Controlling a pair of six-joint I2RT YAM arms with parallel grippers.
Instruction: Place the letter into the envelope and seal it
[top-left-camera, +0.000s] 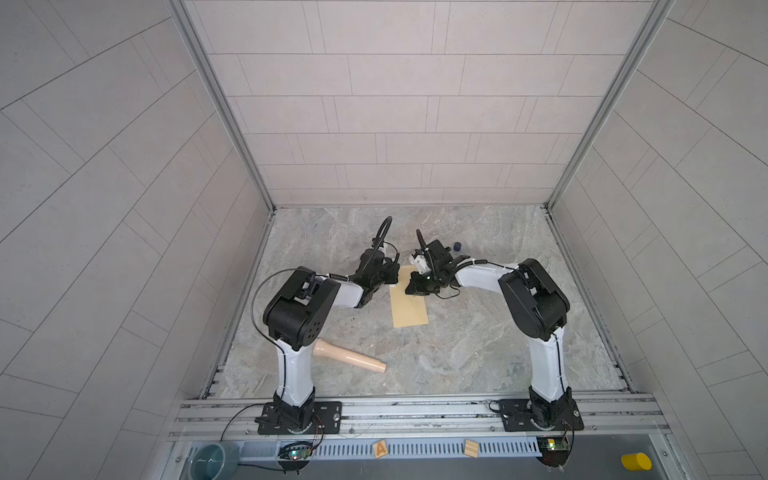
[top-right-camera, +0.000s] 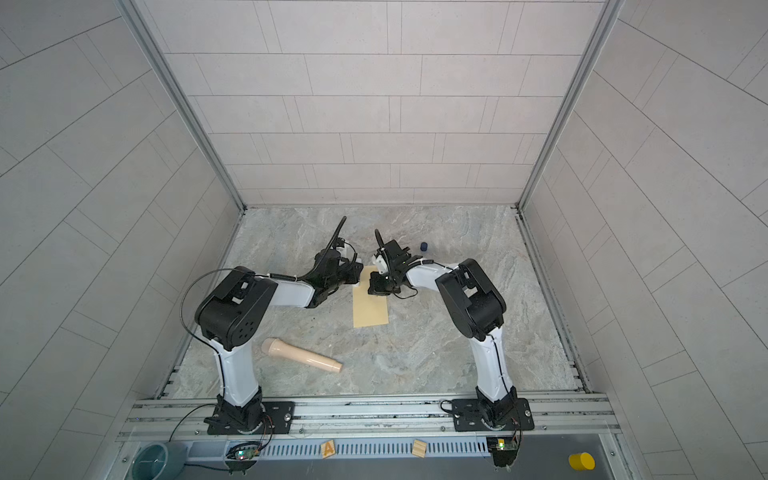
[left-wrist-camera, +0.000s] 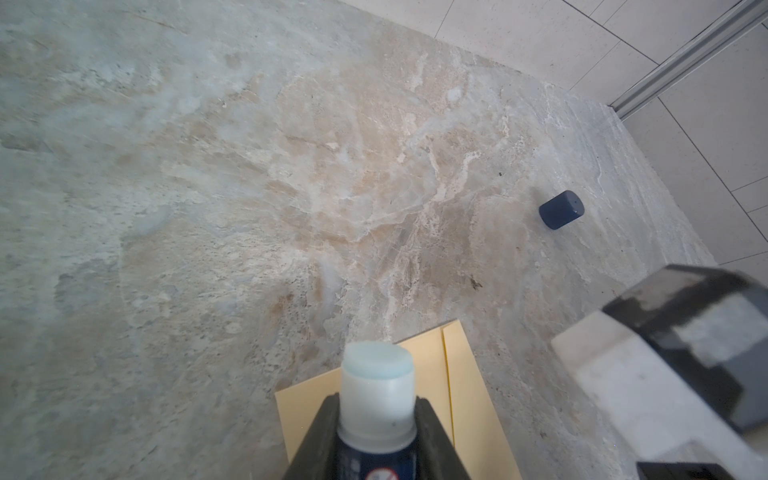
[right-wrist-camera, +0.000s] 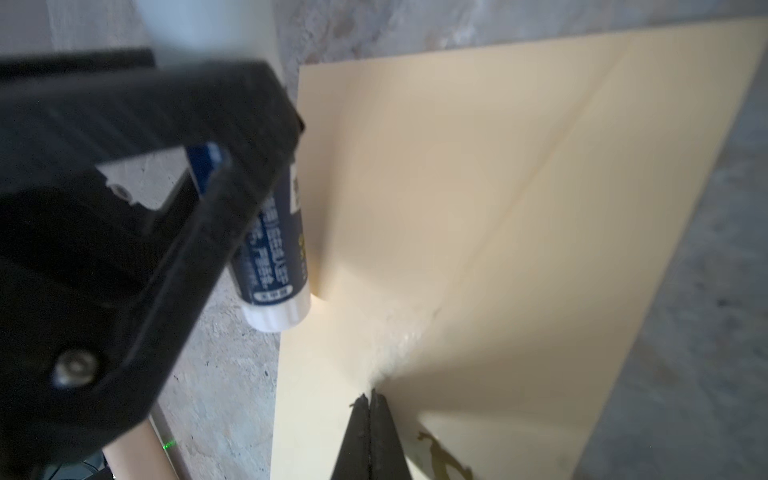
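letter: not seen anywhere, likely already inside | tan paper envelope (top-left-camera: 409, 307): flat on the marble table (top-left-camera: 478, 332) between both arms | left gripper (left-wrist-camera: 376, 415): clamped on an uncapped blue-and-white glue stick (left-wrist-camera: 377, 382) at the envelope's edge | right gripper (right-wrist-camera: 369, 401): pinched shut, tips pressing the envelope | remaining: gluing and sealing, apparently underway

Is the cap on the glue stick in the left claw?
No, the glue stick in the left claw has a bare tip; the dark blue cap lies on the table.
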